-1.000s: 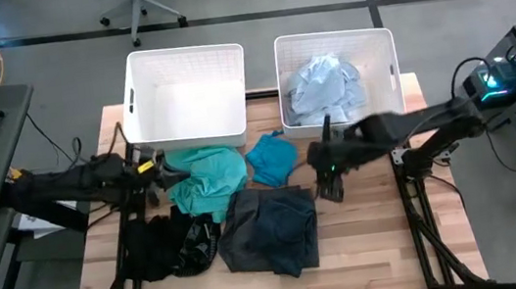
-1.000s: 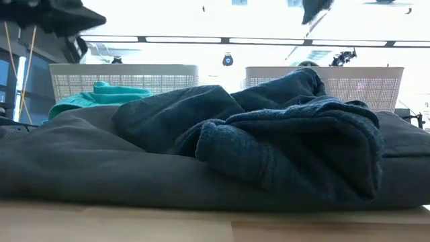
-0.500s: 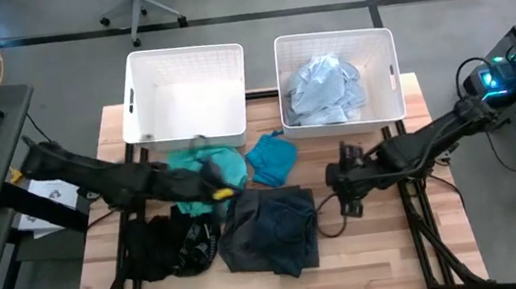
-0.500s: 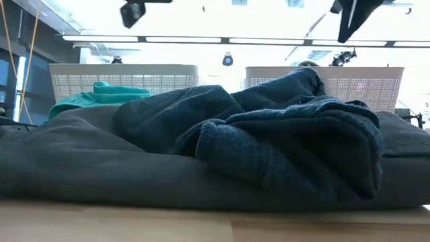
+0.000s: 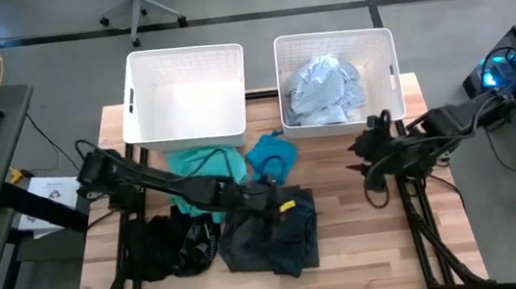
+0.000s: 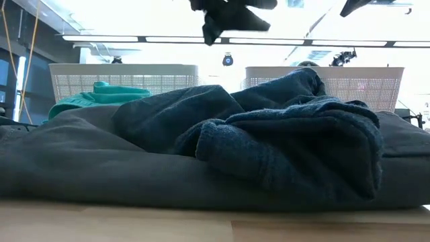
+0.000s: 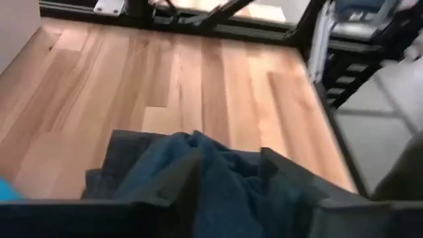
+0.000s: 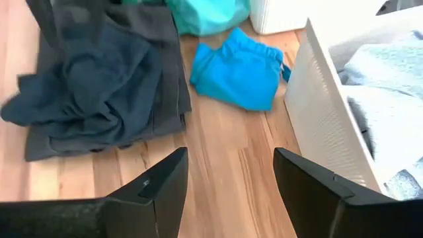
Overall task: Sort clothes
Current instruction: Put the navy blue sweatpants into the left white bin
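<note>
left tool (image 5: 285, 203) now moved rt over dark grey garment (image 5: 270, 230), fingers apart, empty, right tool (image 8: 228, 192) part open, empty

The wooden table (image 5: 368, 239) carries two white bins (image 5: 188, 94) and loose garments (image 5: 268, 227).

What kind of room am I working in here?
Probably a robotics lab or workshop: a wooden workbench on a grey floor, an office chair behind it, and cabled electronics beside the table.

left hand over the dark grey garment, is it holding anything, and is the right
Nothing is held. The left hand hovers open over the dark grey garment, fingers apart with no cloth between them. The right hand is open too, over bare table.
</note>
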Tool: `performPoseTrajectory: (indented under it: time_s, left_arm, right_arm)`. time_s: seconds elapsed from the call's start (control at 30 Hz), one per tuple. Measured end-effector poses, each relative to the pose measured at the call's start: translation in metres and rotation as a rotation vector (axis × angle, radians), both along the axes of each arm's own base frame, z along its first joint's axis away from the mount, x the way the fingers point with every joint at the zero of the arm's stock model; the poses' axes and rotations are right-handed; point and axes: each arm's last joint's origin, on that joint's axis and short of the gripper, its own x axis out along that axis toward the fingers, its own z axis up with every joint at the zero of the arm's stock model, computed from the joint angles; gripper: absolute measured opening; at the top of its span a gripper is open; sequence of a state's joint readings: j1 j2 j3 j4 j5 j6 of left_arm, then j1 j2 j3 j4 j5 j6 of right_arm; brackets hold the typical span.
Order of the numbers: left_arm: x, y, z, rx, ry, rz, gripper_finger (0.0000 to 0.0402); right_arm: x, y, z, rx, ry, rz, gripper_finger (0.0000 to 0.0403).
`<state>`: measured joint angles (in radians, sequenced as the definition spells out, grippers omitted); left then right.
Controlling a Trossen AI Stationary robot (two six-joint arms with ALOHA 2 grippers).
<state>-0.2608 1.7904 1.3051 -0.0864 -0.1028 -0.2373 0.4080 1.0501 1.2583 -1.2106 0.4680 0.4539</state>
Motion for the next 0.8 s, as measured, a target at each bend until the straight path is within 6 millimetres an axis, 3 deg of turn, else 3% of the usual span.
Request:
performPoseTrajectory:
  time_s: [0.2,0.37,0.5,0.7,0.8]
  left_arm:
    - [0.020,0.000,-0.040,0.032,0.087,0.068,0.0251]
    - [0.024,-0.002,-0.081,0.068,0.222,0.104,0.0260]
    - [0.022,-0.003,-0.100,0.097,0.302,0.148,0.0211]
    - [0.020,-0.003,-0.099,0.006,0.331,0.215,0.0038]
    - [0.019,0.000,-0.089,-0.032,0.334,0.253,0.0019]
  right_arm:
    - [-0.013,-0.006,0.008,0.007,-0.067,-0.031,0.0209]
    - [-0.014,-0.007,0.009,0.015,-0.078,-0.049,0.0209]
    - [-0.013,-0.007,0.008,0.004,-0.080,-0.057,0.0209]
    - [-0.013,-0.009,0.009,-0.034,-0.105,-0.096,0.0209]
    - [-0.013,-0.009,0.010,-0.052,-0.127,-0.118,0.0209]
